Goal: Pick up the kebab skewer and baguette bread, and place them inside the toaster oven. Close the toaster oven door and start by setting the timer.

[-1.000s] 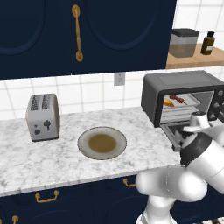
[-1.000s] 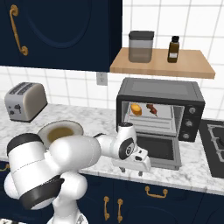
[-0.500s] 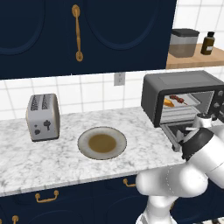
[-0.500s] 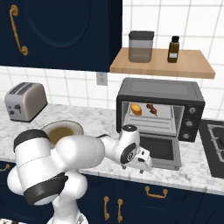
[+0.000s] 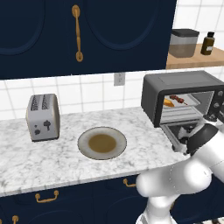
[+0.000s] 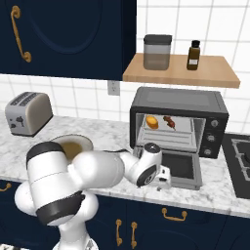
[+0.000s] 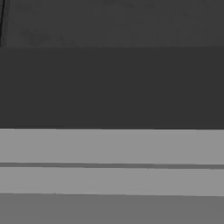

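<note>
Arm lower than before at toaster oven door (image 6: 181, 168), food unmoved inside

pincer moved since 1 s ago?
Yes. In the right base view the pincer has dropped lower against the toaster oven, now at the front edge of the open toaster oven door.

Dark grey toaster oven (image 6: 178, 103) on counter, door (image 6: 181, 168) folded down flat, open. Inside on rack: golden baguette (image 6: 153, 121) at left, kebab skewer (image 6: 170, 122) with dark red chunks just beside it.
</note>
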Motion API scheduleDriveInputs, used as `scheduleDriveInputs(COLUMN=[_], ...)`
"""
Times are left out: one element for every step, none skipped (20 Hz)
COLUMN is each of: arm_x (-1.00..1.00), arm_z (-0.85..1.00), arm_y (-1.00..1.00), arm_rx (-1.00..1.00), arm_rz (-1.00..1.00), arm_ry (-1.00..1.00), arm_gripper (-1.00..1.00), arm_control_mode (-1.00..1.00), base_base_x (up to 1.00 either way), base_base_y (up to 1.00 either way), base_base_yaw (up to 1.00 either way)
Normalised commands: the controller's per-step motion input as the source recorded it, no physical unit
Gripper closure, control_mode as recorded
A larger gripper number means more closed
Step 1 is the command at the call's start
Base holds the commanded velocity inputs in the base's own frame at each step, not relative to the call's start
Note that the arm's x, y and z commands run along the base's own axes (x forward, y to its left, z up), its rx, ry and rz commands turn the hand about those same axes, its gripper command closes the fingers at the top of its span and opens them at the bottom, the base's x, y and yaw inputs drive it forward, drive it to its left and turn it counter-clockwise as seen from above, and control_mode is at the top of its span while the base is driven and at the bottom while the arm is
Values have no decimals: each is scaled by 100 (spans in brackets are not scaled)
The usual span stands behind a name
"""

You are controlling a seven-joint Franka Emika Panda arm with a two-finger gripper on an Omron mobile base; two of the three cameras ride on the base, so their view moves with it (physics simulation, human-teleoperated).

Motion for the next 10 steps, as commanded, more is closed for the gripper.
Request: scheduleDriveInputs(arm_x=[57, 37, 29, 22, 12, 12, 20, 11, 7, 19], arm_z=[15, 17, 16, 12, 4, 6, 6, 0, 0, 0], arm_y=[18, 19, 20, 30, 43, 44, 49, 56, 50, 48], arm_rx=[0, 1, 3, 3, 4, 4, 3, 0, 0, 0], arm_rz=[0, 0, 0, 0, 0, 0, 0, 0, 0, 0], arm_ry=[-19, -21, -24, -29, -37, -44, -52, -61, -65, -67], arm_gripper=[-100, -100, -100, -100, -100, -100, -100, -100, -100, -100], arm_control_mode=[-100, -100, -100, -100, -100, -100, -100, -100, -100, -100], base_base_x=[0, 0, 0, 0, 0, 0, 0, 0, 0, 0], base_base_y=[0, 0, 0, 0, 0, 0, 0, 0, 0, 0], base_base_yaw=[0, 0, 0, 0, 0, 0, 0, 0, 0, 0])
